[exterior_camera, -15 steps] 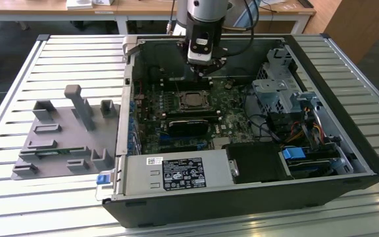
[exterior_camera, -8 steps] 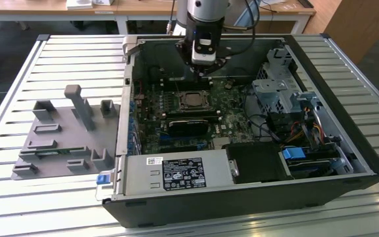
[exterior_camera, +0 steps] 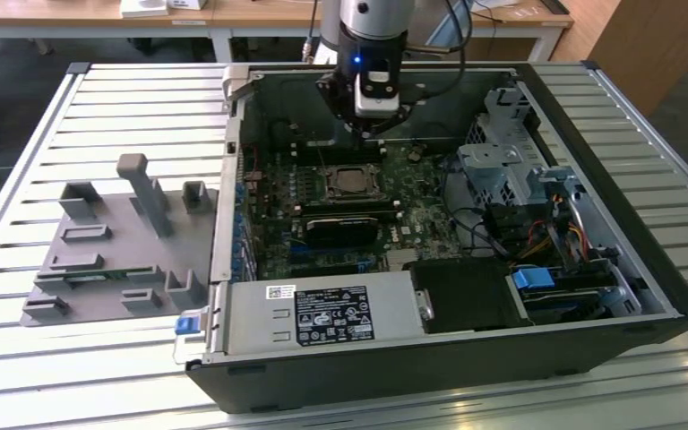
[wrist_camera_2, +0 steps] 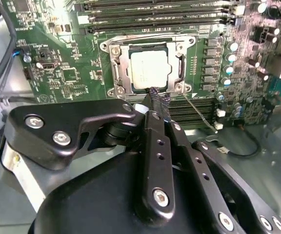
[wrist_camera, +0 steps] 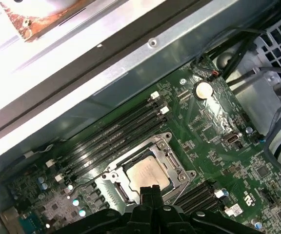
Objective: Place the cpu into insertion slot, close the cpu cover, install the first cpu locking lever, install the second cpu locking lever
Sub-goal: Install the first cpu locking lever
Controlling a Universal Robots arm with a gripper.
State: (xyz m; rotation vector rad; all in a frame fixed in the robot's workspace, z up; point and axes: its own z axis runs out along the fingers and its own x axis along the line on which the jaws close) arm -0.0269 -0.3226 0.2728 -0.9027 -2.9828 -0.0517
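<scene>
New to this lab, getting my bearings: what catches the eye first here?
An open computer case lies on a slatted table, and the arm's tool hangs down into it. In the second wrist view the silvery cpu shows through the window of the cpu cover, with the shut tool's tip in the air above the cover. A grey fixture tray lies on the exterior view's left.

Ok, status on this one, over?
Pincer shut, tips in the air above the cpu cover. Cpu flat in the cover's window, cover down. Nothing blocking it.
</scene>
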